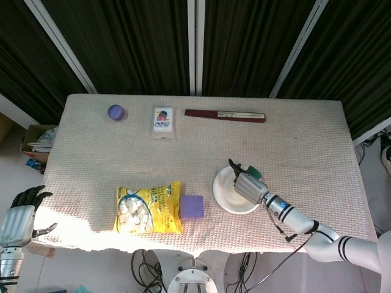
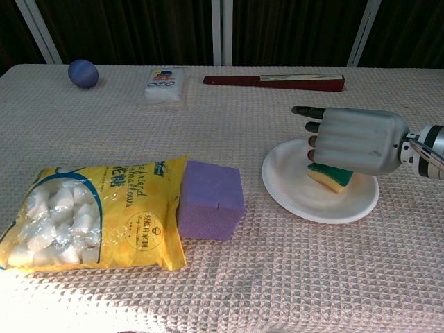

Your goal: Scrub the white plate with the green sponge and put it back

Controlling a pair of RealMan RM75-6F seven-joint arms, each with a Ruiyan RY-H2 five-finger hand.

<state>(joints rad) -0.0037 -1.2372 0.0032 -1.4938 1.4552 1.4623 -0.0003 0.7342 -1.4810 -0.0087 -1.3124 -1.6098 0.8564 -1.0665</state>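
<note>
The white plate (image 2: pixel 288 182) lies on the table's right half, also seen in the head view as the plate (image 1: pixel 225 194). On it rests the green sponge (image 2: pixel 333 177) with its yellow underside. My right hand (image 2: pixel 355 141) is over the plate from the right, its fingers curled down onto the sponge and gripping it, with one finger stretched out to the left. In the head view the right hand (image 1: pixel 247 183) covers most of the sponge (image 1: pixel 252 169). My left hand (image 1: pixel 24 210) hangs off the table's front left corner, fingers apart and empty.
A yellow snack bag (image 2: pixel 90 215) and a purple foam block (image 2: pixel 210 200) lie left of the plate. At the back are a blue ball (image 2: pixel 82 73), a white packet (image 2: pixel 164 84) and a dark red flat stick (image 2: pixel 274 82). The table's front edge is close.
</note>
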